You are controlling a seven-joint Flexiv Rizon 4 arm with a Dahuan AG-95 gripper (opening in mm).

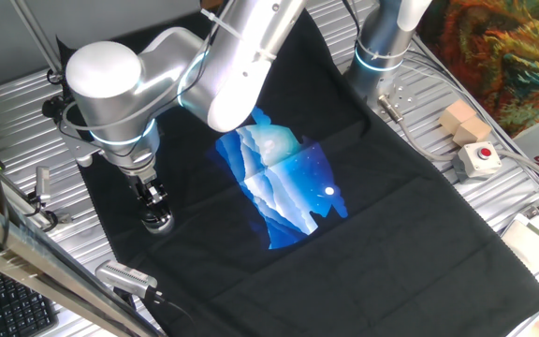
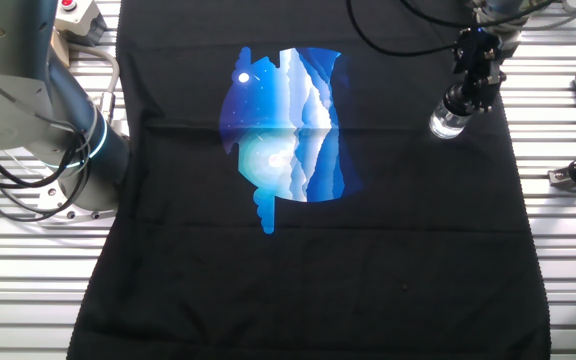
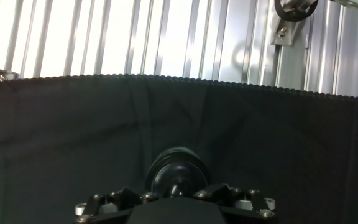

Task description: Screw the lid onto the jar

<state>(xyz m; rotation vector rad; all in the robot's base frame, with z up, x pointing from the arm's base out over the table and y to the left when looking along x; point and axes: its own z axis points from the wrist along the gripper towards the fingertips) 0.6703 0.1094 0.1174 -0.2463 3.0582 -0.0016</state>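
- In the hand view, nearest the lens, the dark body of the gripper (image 3: 178,198) fills the bottom edge with a row of small bolts, and the round dark lid (image 3: 176,173) sits right in front of it, seen edge-on from above
- The fingers cannot be made out apart from the lid in that view, so how far the jaws stand cannot be read there; beneath the lid the jar is hidden
- Just beyond the lid lies the black cloth (image 3: 73,137), creased, its scalloped hem running across the frame, and past the hem the ribbed metal table (image 3: 104,37) shines bright
- In one fixed view the gripper (image 1: 154,199) points straight down from the grey wrist, its narrow black fingers closed in tight on the top of the jar (image 1: 158,222), which hangs upright above the cloth near the table's left edge
- In the other fixed view the same small silvery jar (image 2: 446,122) hangs above the cloth near its right hem, the gripper (image 2: 468,92) touching its top from above at a slant in the picture
- The lid itself is too small to tell from the fingertips in both fixed views
- Farther off, mid-cloth, a blue and white printed picture (image 1: 284,183) lies well apart from the jar
- Farthest, at the right side of the table, a box with a red button (image 1: 478,158) sits beside a pale wooden block (image 1: 463,122)
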